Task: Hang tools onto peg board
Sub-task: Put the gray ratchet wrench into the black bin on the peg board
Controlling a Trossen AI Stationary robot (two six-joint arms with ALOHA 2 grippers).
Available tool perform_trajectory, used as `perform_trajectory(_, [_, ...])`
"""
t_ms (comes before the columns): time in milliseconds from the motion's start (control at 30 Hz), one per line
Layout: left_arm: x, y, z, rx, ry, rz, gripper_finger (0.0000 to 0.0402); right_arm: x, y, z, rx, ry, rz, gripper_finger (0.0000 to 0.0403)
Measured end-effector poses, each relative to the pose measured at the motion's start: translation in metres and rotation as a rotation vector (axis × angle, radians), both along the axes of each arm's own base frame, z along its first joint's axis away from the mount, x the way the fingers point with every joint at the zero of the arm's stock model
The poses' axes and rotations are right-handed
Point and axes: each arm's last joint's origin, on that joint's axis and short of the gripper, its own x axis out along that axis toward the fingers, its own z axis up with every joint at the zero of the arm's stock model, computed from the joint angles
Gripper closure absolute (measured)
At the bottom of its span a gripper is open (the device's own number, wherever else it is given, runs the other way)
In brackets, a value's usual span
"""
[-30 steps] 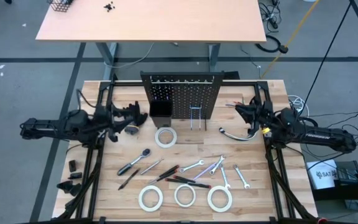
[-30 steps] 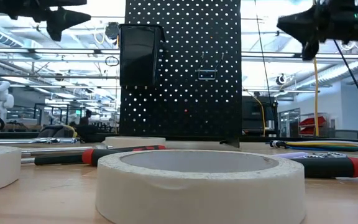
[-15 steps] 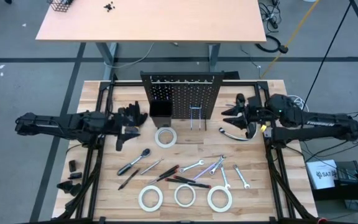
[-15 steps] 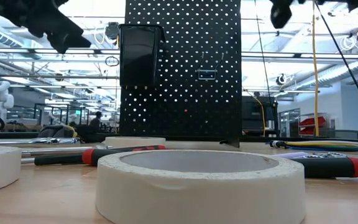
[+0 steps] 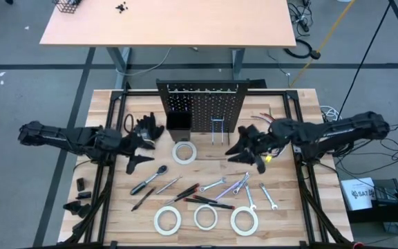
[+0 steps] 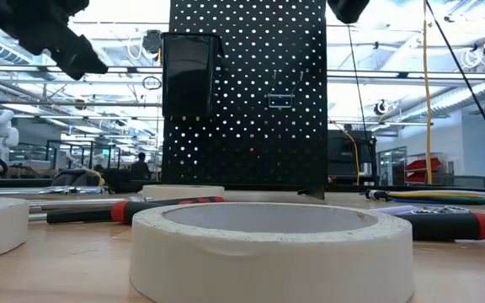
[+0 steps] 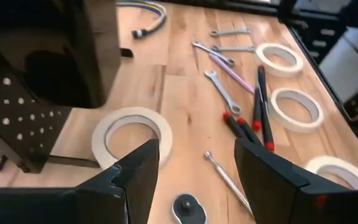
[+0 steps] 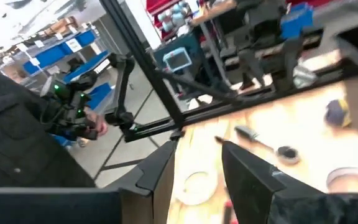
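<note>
You have nearly everything left to do — the peg board stands upright at the back of the counter with no tool hung on it that you can make out. The wrenches, screwdrivers, ratchet and tape rolls all lie flat in front of it. Your left gripper hovers near the ratchet, jaws half open and empty. Your right gripper hangs over bare wood behind the wrenches, jaws partly apart, holding nothing.
</note>
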Motion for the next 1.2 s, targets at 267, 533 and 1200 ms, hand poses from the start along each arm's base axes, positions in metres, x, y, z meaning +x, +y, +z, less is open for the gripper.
perform_trajectory(267, [0.003,-0.007,0.0,0.038,-0.012,-0.068,0.019,0.015,0.031,-0.011,0.157,0.136,-0.021,0.0275])
perform_trajectory(533, [0.023,-0.025,-0.001,0.015,-0.05,-0.073,0.019,0.01,0.047,-0.026,0.172,0.3,0.014,0.0275])
perform_trajectory(1200, [0.075,-0.081,0.003,-0.106,0.025,-0.034,0.019,0.015,0.087,-0.037,0.25,0.334,0.159,0.0275])
